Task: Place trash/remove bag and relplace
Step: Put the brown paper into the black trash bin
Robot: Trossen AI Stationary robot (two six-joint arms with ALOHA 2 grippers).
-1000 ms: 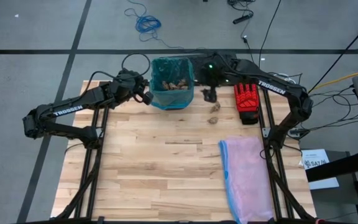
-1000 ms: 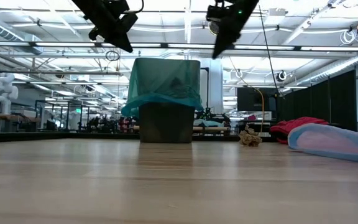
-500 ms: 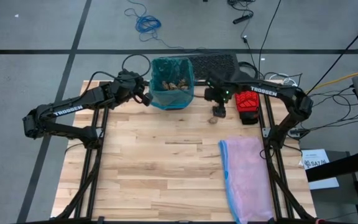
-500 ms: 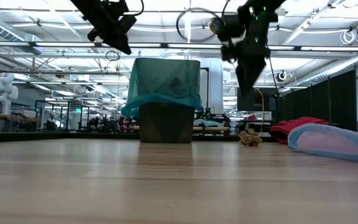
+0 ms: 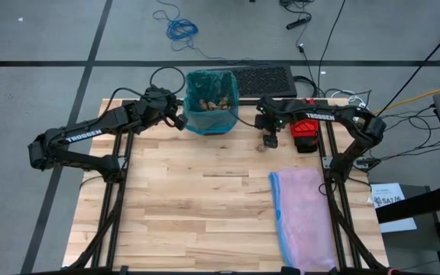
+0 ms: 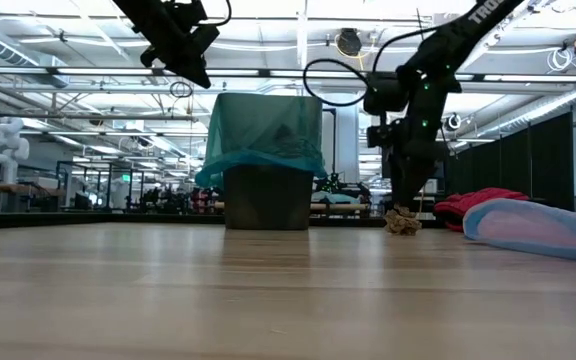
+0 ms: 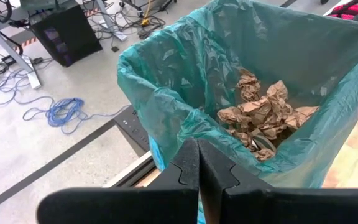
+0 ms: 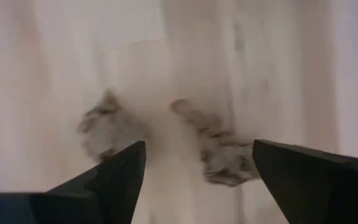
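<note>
Just beside wad (image 5: 262, 147): red glove (image 5: 305, 127); right hand (image 5: 269, 140) above, open.

Both arms are matte black with white "TROSSEN" lettering along their forearm links (a green indicator light glows on the right one). Black cables loop from each; the fingers are dark wedge-shaped plastic.

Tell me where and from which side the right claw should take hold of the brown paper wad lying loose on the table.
Grip the paper wad across its crumpled middle, coming straight down from above. It is a low, irregular lump lying flat on the table, with no edge to get under. The open right claw already hangs directly over it; its wrist view shows two lumps between the fingers, so centre on one. The left claw waits shut by the bag.
</note>
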